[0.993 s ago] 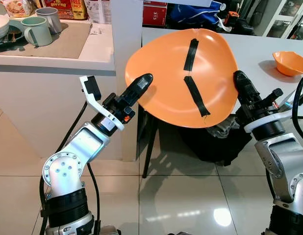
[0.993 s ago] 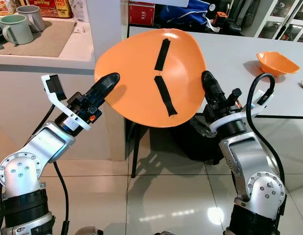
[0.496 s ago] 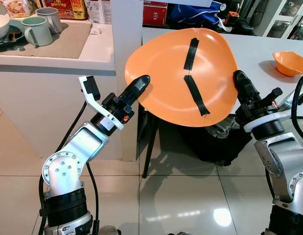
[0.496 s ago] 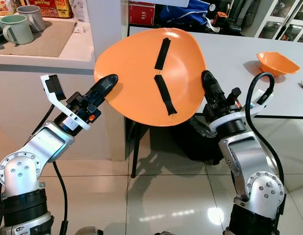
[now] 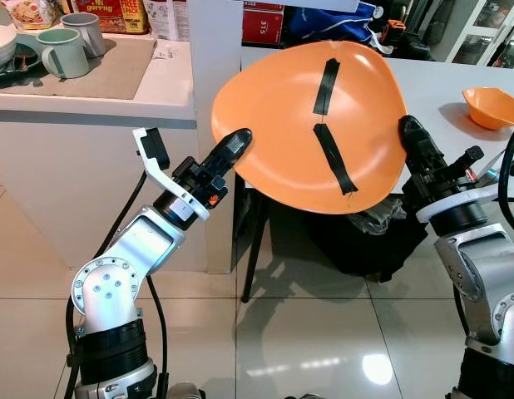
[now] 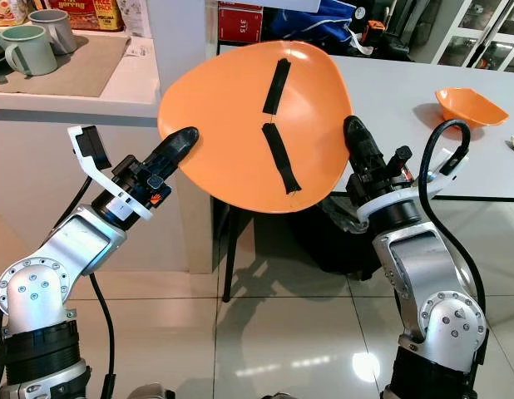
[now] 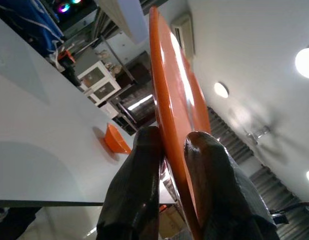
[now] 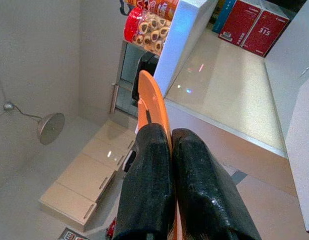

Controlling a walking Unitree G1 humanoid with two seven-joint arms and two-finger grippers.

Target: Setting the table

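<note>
Overhead, glossy orange plate (image 5: 282, 125) (two black tape strips) pinched at opposite rims by both fingers (image 7: 144, 190) (image 8: 149, 185).

The plate (image 5: 311, 125) is held up tilted between the two grippers, the left gripper (image 5: 230, 146) clamped on its left rim and the right gripper (image 5: 413, 141) on its right rim (each rim sits between that gripper's fingers in the wrist views). Behind the plate stretches a counter (image 5: 457, 91), with a bowl (image 5: 492, 106) on it far to the right. To the left stands another counter (image 5: 91, 91) carrying a mat (image 5: 107, 71) with two mugs (image 5: 61, 51) on it. Below lies the floor (image 5: 307, 341).
</note>
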